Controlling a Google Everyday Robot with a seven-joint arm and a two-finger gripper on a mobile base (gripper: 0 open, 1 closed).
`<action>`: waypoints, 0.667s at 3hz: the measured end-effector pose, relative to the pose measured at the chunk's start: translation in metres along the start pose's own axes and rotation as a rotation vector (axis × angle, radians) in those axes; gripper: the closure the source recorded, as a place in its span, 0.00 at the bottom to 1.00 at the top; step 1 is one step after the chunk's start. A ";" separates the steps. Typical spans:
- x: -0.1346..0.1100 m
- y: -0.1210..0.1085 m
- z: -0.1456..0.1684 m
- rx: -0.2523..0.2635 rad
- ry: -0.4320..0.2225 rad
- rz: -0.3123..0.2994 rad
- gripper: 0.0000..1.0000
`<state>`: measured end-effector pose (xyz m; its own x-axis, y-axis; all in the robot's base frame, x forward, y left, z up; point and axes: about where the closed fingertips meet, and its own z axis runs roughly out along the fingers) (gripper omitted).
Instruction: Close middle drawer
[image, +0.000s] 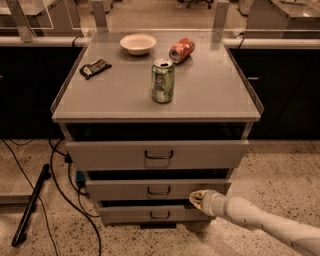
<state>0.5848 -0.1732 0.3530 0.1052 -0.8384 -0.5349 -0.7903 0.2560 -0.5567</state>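
**A:** Where is the middle drawer (115, 190), and what is touching it?

**B:** It is the second of three in a grey metal cabinet (240, 112). A dark gap shows above its front, so it looks pulled out a little way. The gripper (198, 199) is at the lower right part of that front, to the right of the small dark pull handle (159, 190). It is either touching the front or just short of it. The gripper is closed.

**A:** Why there and not on the handle?

**B:** Probably because closing only needs a push. The pale arm (265, 226) reaches in low from the lower right and points towards the cabinet, so its tip meets the flat front at a slant. Because the contact is off-centre, the push could skew the drawer slightly.

**A:** What does the drawer look like?

**B:** It is wide and shallow, with a narrow, flat grey front that is plain apart from the handle.

**A:** And around it?

**B:** The top drawer (100, 154) above has a taller front and juts out further. The bottom drawer (125, 214) sits below. On the cabinet top there are an upright green can (163, 81), a red can (181, 49) on its side, a white bowl (138, 43) and a small dark packet (95, 68). Cables (60, 182) trail across the speckled floor (280, 175) on the left.
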 end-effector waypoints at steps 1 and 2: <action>-0.001 0.014 -0.005 -0.120 0.035 0.023 1.00; -0.002 0.043 -0.027 -0.273 0.052 0.073 1.00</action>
<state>0.5348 -0.1737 0.3472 0.0165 -0.8476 -0.5304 -0.9286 0.1837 -0.3225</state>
